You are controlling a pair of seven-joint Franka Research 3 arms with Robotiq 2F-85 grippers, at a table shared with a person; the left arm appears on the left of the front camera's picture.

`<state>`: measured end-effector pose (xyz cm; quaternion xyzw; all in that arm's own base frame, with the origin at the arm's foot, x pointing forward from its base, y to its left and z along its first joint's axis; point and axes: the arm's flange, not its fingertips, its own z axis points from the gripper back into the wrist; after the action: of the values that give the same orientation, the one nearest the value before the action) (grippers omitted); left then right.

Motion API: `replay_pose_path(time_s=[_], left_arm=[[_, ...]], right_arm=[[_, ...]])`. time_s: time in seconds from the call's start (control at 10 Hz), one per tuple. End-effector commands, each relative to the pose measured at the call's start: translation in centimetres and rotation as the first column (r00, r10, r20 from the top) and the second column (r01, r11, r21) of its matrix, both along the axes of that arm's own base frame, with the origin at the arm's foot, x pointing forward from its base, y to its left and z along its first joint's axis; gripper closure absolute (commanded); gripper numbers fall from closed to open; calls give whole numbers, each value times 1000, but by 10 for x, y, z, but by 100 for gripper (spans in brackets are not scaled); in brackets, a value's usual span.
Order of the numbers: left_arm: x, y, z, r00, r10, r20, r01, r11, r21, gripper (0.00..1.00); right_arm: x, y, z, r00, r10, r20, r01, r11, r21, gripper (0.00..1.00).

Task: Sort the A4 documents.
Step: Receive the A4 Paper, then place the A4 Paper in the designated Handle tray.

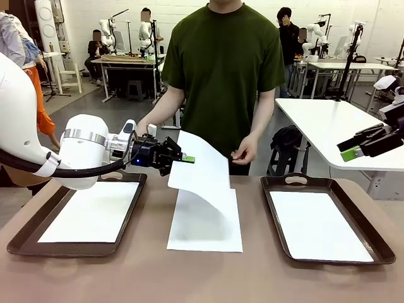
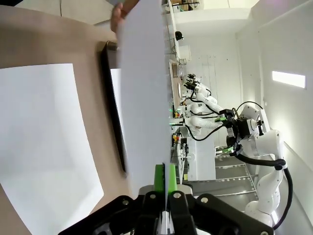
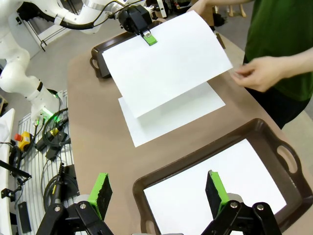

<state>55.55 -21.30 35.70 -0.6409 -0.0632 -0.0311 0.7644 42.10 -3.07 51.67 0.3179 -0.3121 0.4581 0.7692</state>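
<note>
Jaws: left gripper [image 1: 188, 159] pinched shut on lifted A4 sheet [image 1: 203, 169], held above flat centre sheet [image 1: 205, 230]. Right gripper [image 1: 352, 149] spread wide, empty, right of centre sheet, above brown tray [image 1: 273, 214].

- Front view: fixed at the near edge of the table [image 1: 151, 278], facing the person [image 1: 221, 63] at the far side. Mid range, with the left tray [image 1: 22, 240] and right tray [image 1: 382, 249] both in frame.
- Left wrist view: rolled sideways, close behind the left gripper [image 2: 164, 171], sighting along the lifted A4 sheet [image 2: 144, 88].
- Right wrist view: high over the right tray, looking down and left.
- Shared by all 3: lifted A4 sheet, middle flat sheet [image 1: 205, 230].
</note>
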Motion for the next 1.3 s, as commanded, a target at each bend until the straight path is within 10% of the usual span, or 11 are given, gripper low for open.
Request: replay_pose_path(time_s=[0.0,0.9,1.2], left_arm=[[0,-2,1,1000,-1,4,1,1000,1,100],[0,0,0,1000,0,0,0,1000,0,99],[-29,40,12,998,-37,46,26,975,219,99]], right_arm=[[0,1,-1,1000,7,15,-8,1000,22,0],[0,1,-1,1000,7,15,-8,1000,22,0],[0,1,-1,1000,7,15,-8,1000,22,0]])
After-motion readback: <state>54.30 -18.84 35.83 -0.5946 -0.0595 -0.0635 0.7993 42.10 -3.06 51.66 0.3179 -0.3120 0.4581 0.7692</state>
